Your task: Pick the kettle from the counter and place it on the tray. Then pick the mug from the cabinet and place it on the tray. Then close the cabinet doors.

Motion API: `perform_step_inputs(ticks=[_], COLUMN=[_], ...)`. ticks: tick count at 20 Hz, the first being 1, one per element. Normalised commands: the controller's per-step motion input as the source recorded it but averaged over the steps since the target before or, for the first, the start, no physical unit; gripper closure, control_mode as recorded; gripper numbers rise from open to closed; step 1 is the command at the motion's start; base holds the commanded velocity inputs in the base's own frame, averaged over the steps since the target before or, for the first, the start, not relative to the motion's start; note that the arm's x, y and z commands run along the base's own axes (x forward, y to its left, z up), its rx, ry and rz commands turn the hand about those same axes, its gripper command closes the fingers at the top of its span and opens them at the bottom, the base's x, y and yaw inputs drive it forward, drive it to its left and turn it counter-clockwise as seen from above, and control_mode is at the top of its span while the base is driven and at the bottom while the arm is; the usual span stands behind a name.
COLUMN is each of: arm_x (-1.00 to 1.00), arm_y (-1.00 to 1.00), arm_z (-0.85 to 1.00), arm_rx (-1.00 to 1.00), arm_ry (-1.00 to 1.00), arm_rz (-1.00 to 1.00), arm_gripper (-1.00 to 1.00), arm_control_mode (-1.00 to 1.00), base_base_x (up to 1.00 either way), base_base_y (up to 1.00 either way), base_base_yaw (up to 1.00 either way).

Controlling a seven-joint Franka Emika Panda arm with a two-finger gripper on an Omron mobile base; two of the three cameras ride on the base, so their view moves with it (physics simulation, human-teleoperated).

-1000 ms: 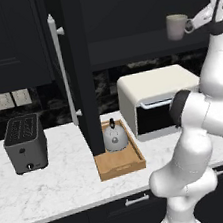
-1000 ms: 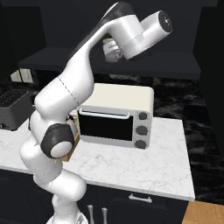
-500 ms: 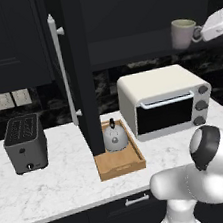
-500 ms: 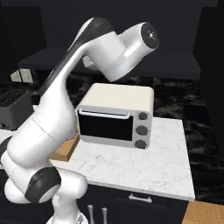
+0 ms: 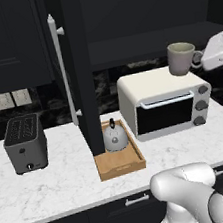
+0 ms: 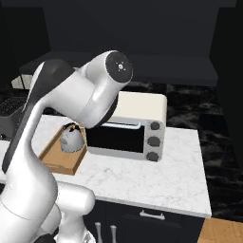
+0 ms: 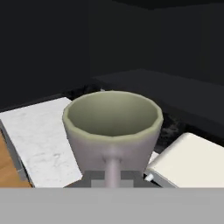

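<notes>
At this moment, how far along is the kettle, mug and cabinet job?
Done: the kettle sits on the tray on the counter. In hand: the end effector is shut on the handle of the mug, holding it in the air above the toaster oven, not yet on the tray. Left: set the mug down, then close the cabinet doors; both doors stand open.

A kitchen; marble counter (image 5: 58,179), toaster oven (image 5: 162,101), toaster (image 5: 25,143), dark cabinet (image 5: 134,14).
</notes>
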Motion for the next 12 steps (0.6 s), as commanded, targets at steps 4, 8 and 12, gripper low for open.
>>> perform_step_inputs(ticks=[4, 8, 12], arm_x=[-0.81, -0.59, -0.13], arm_y=[0.77, 0.71, 0.25], arm_z=[-0.42, -0.58, -0.69], arm_rx=[0.0, 0.01, 0.09], arm_ry=[0.1, 0.14, 0.19], arm_rz=[0.0, 0.0, 0.03], arm_gripper=[1.0, 1.0, 1.0], arm_control_mode=[-1.0, -1.0, -1.0], base_base_x=[0.0, 0.0, 0.0], base_base_y=[0.0, 0.0, 0.0], base_base_yaw=[0.0, 0.0, 0.0])
